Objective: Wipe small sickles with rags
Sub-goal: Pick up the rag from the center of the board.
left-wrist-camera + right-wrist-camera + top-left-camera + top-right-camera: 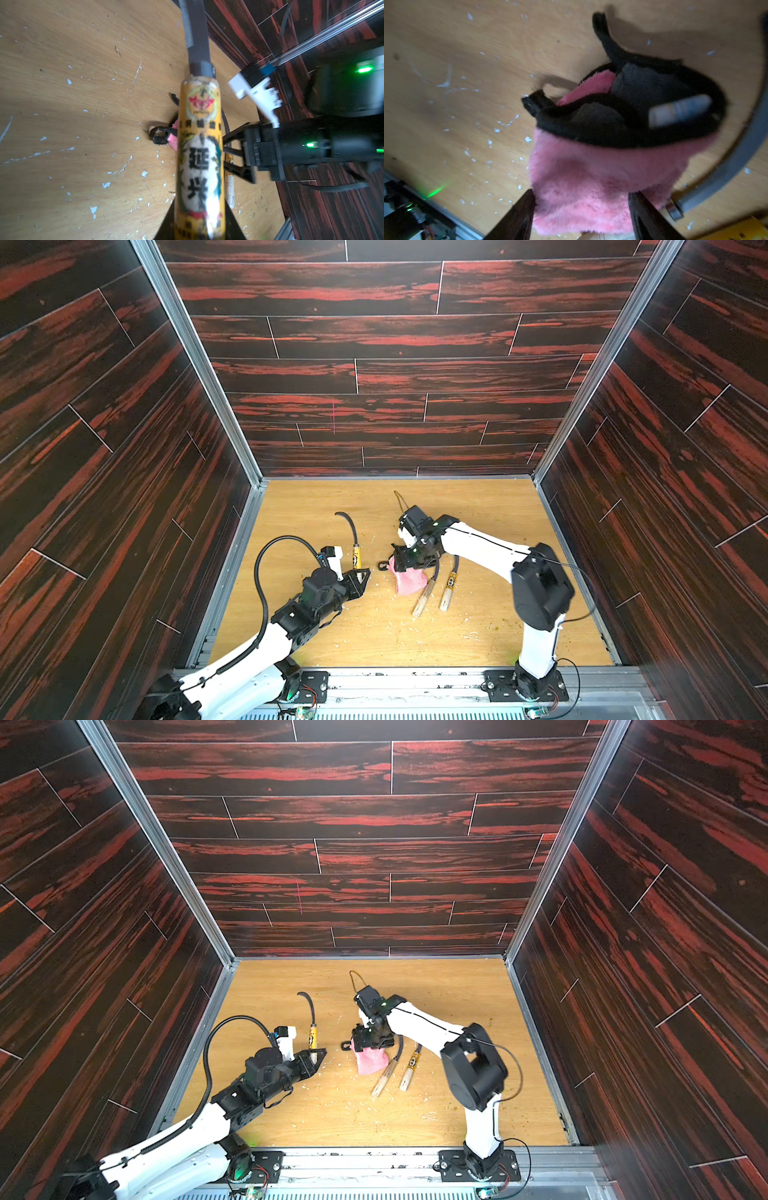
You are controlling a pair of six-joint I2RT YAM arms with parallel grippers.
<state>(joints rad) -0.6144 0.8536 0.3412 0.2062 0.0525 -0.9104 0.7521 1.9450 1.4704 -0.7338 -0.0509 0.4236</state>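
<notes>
Reaching inward, left gripper (362, 576) clamps sickle (356, 558); right gripper (581, 195) straddles rag (409, 583), jaws apart.

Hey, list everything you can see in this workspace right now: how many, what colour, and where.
Small sickles, dark curved blades, pale wooden handles: three; yellow-labelled sickle in the left gripper; plain sickle and second labelled sickle lying right of centre.
Pink fluffy rag: one, black-edged, beside the plain sickle.
Flecks: many, whitish, scattered.
Wooden table: one, tan.
Wall panels: three sides, dark, red-streaked.
Left gripper: black, shut on the yellow-labelled sickle's handle.
Right gripper: black, fingers either side of the rag.
</notes>
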